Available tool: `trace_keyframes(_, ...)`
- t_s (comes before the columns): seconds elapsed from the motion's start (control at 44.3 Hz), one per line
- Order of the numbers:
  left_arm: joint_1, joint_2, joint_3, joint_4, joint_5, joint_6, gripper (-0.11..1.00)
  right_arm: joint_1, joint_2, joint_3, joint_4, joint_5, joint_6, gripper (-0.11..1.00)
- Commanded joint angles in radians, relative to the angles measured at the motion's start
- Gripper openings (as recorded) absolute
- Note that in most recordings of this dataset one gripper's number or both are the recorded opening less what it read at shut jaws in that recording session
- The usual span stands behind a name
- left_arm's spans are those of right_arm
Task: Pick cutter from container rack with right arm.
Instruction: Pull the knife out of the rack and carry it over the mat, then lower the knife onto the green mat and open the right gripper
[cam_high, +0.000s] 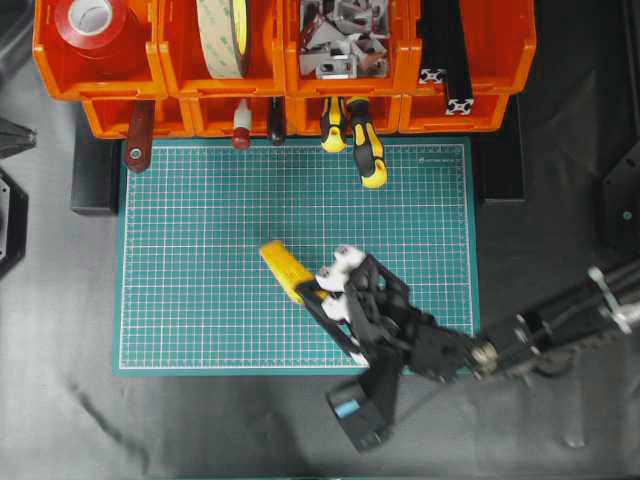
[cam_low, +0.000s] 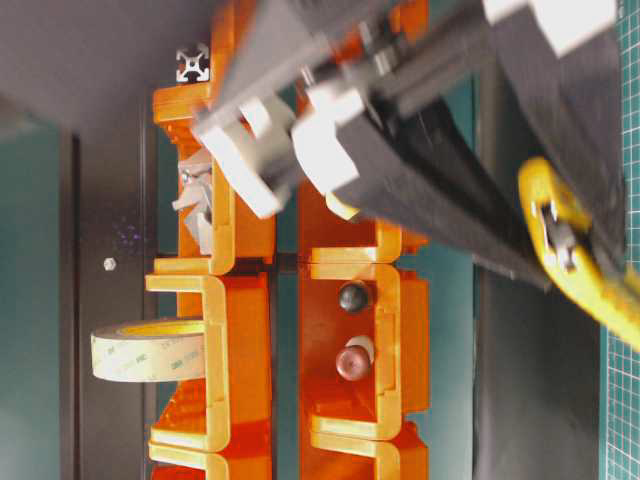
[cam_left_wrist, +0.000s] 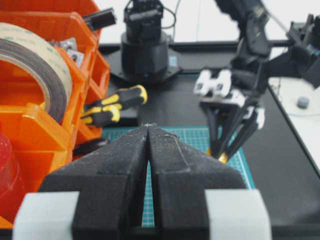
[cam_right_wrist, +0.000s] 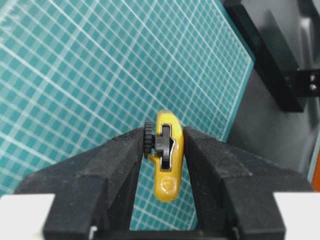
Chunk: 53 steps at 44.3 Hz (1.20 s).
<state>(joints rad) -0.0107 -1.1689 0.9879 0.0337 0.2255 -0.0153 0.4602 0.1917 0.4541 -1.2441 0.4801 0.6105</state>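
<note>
The yellow cutter (cam_high: 283, 268) is held between the fingers of my right gripper (cam_high: 312, 293) over the green cutting mat (cam_high: 200, 250), well in front of the orange container rack (cam_high: 170, 85). In the right wrist view the gripper (cam_right_wrist: 165, 137) is shut on the cutter (cam_right_wrist: 167, 150), whose black slider wheel presses against the left finger. The cutter also shows in the table-level view (cam_low: 575, 255) with the rack (cam_low: 250, 300) behind it. My left gripper (cam_left_wrist: 148, 127) is shut and empty, beside the rack (cam_left_wrist: 30, 130) and facing the right gripper (cam_left_wrist: 222, 150).
Two yellow-and-black screwdrivers (cam_high: 367, 150) stick out of the lower bins. A red-handled tool (cam_high: 138, 135) hangs out at the left. The upper bins hold a red tape roll (cam_high: 90, 20), a beige tape roll (cam_high: 225, 35), metal brackets (cam_high: 340, 35) and black extrusions (cam_high: 447, 60).
</note>
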Motion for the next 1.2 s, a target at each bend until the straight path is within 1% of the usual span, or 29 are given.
trace_keyframes(0.0, -0.002, 0.011, -0.021, 0.002, -0.005, 0.002, 0.00, -0.038, 0.002, -0.021, -0.020, -0.031, 0.000, 0.28)
trace_keyframes(0.068, -0.002, 0.012, -0.018, 0.002, -0.005, 0.000, 0.00, -0.058, 0.012, -0.031, -0.021, -0.043, 0.000, 0.28)
trace_keyframes(0.181, 0.000, 0.018, -0.017, 0.002, -0.005, 0.002, 0.00, -0.067, 0.025, -0.028, -0.020, -0.055, 0.000, 0.28)
trace_keyframes(0.474, 0.000, 0.017, -0.017, 0.002, -0.005, 0.002, 0.00, -0.046, 0.029, -0.011, -0.006, -0.057, 0.017, 0.28)
trace_keyframes(0.633, -0.002, 0.018, -0.015, 0.002, -0.005, 0.002, 0.00, -0.040, 0.029, 0.006, 0.015, -0.081, 0.018, 0.28)
trace_keyframes(0.836, -0.002, 0.003, -0.018, 0.002, -0.005, 0.002, 0.00, -0.037, 0.037, 0.031, 0.071, -0.130, 0.018, 0.28)
trace_keyframes(1.085, -0.002, 0.002, -0.017, 0.002, -0.005, 0.000, 0.00, -0.037, 0.044, 0.037, 0.078, -0.141, 0.018, 0.28)
trace_keyframes(1.13, -0.002, 0.002, -0.017, 0.002, -0.005, 0.000, 0.00, -0.037, 0.048, 0.037, 0.078, -0.141, 0.018, 0.32)
trace_keyframes(1.152, -0.002, 0.003, -0.017, 0.002, -0.005, 0.000, 0.00, -0.037, 0.048, 0.037, 0.078, -0.141, 0.018, 0.37)
trace_keyframes(1.175, 0.000, 0.003, -0.017, 0.002, -0.003, 0.000, 0.00, -0.037, 0.049, 0.037, 0.078, -0.141, 0.018, 0.40)
